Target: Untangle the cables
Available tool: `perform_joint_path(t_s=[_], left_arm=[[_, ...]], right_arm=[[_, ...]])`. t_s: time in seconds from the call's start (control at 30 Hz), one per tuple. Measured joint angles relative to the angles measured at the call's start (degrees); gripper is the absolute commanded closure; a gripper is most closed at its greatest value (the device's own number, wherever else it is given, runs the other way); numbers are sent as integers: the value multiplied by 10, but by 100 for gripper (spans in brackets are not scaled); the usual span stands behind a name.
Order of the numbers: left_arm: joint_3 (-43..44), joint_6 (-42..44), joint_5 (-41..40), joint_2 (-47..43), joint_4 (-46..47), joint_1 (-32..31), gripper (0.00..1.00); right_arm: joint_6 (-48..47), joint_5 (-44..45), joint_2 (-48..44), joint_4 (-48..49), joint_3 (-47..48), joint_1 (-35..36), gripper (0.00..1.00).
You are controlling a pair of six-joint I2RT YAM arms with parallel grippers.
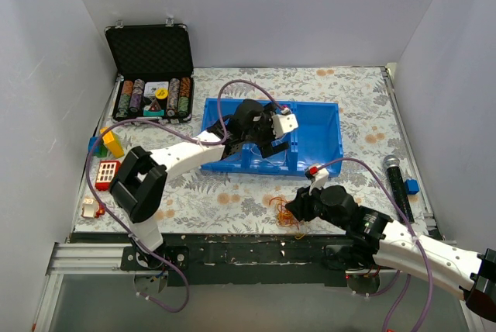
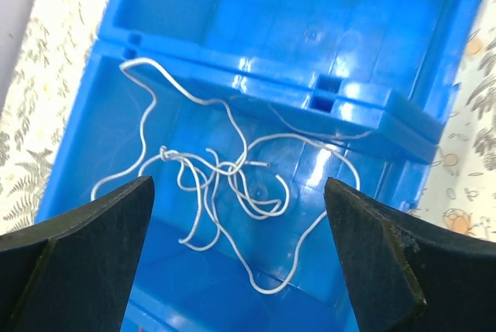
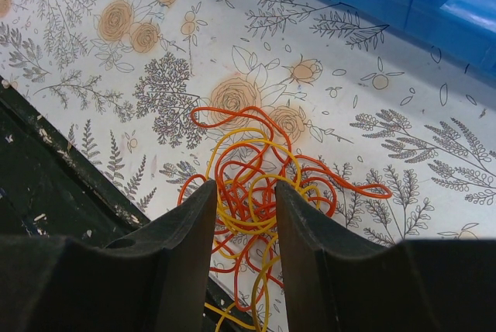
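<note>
Softly does it: the cables (image 3: 256,169) are thin, light and bendy, so they snag; a loose loop at the edge looks best to grab. Red, orange and yellow ones sit in a curly heap just in front of the blue bin (image 1: 329,115). White cables lie inside it, under the left gripper (image 2: 238,185), whose fingers are wide. The right gripper (image 3: 246,192) has narrow fingers around the heap; whether they pinch it is unclear.
</note>
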Motion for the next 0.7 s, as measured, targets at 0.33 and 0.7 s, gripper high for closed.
perform_joint_path(t_s=[0.33, 0.7], left_arm=[[10, -57, 119, -67, 45, 28, 3], [-153, 62, 284, -243, -82, -9, 14]], right_arm=[[3, 4, -3, -9, 0, 0, 55], [0, 39, -54, -51, 64, 0, 63]])
